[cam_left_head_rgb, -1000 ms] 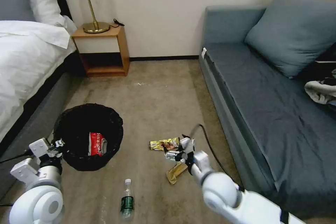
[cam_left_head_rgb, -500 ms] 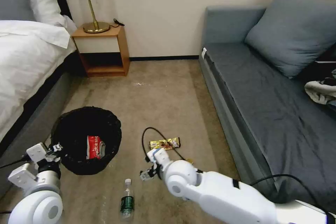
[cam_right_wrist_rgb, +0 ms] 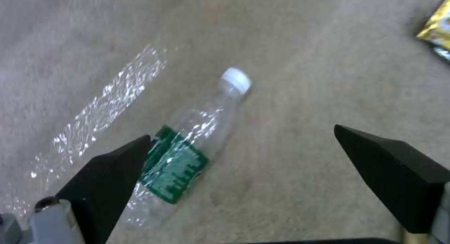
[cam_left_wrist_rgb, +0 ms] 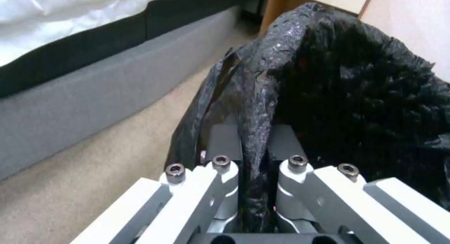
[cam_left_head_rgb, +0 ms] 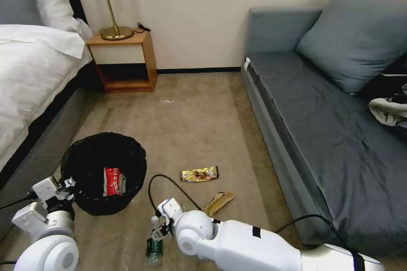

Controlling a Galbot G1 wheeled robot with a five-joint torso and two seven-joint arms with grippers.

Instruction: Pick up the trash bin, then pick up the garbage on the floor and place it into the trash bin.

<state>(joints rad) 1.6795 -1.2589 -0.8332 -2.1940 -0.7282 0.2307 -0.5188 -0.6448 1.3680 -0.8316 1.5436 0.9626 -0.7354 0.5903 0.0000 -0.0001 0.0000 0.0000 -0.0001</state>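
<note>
The right gripper (cam_right_wrist_rgb: 241,159) hangs just above the bottle (cam_right_wrist_rgb: 187,156), its two black fingers (cam_right_wrist_rgb: 105,182) spread wide apart with nothing between them. The bottle lies flat on the carpet, and one finger overlaps its green label while the other stands well clear on the far side, so the bottle sits off-centre in the gap. Its long axis runs from the white cap to the base, slanting across the line between the fingers rather than square to it; a grasp would likely need a small shift and turn. In the head view the bottle (cam_left_head_rgb: 154,250) is partly hidden behind the right arm.

The left gripper (cam_left_wrist_rgb: 253,173) is clamped on the black liner at the rim of the trash bin (cam_left_head_rgb: 101,173), well to the left of the bottle. A red-and-white wrapper (cam_left_head_rgb: 112,181) lies inside it. Beyond the bottle, the gold wrapper (cam_left_head_rgb: 199,174) and the brown paper (cam_left_head_rgb: 218,203) rest on the floor.
</note>
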